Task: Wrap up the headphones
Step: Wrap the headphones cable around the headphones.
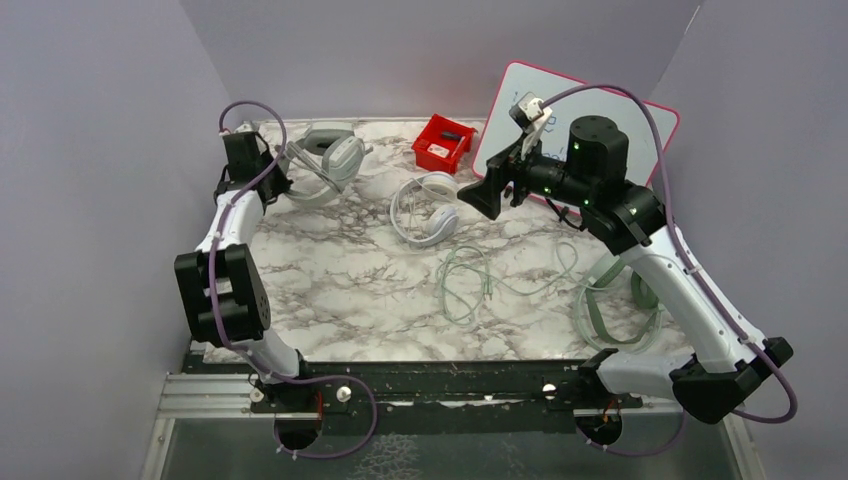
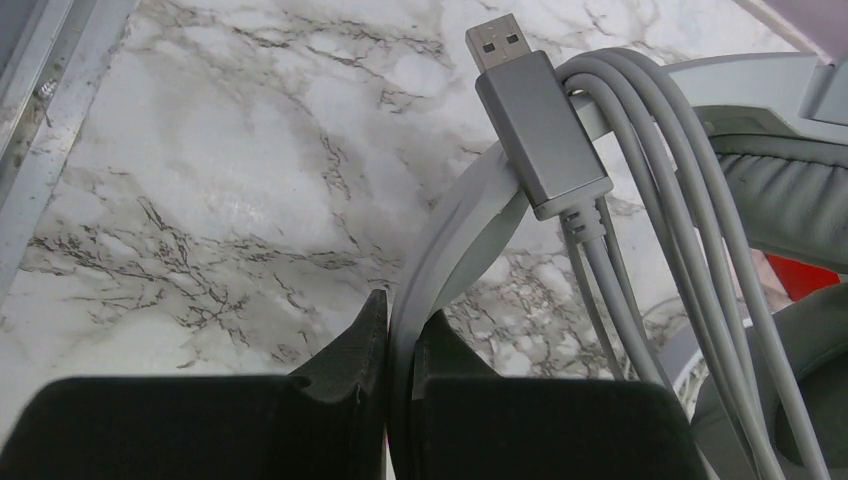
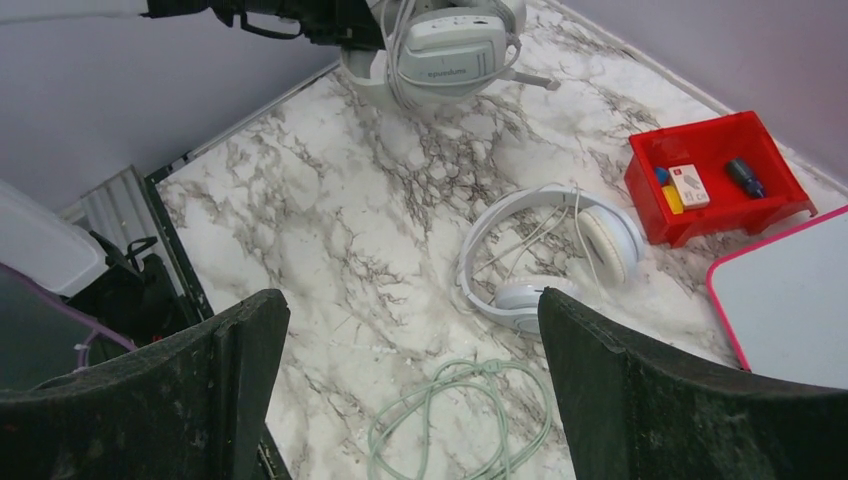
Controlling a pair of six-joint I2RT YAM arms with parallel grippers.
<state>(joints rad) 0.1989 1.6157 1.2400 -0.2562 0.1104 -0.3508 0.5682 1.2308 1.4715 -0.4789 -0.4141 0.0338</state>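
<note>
Left gripper [image 2: 400,325] clamped on the headband [image 2: 450,235] of the grey headphones [image 1: 330,160], upper left of the overhead frame; grey cable [image 2: 680,200] looped over the band, USB plug [image 2: 538,130] at top centre of the wrist frame. Right gripper [image 1: 492,192] wide open and empty, just right of the white headphones [image 1: 425,212] at upper centre; mint headphones [image 1: 605,310] lie lower right, mint cable [image 1: 465,280] loose.

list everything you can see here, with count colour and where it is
grey headphones: one, grey, far left, headband gripped
white headphones: one, white, table centre
green headphones: one, pale green, near right by the right arm
loose cable: one, pale green, right of centre
red bin: one, red, far centre, small items inside
whiteboard: one, white, pink rim, far right
table: one, marbled white
left gripper: shut on grey headband
right gripper: open, above table
</note>
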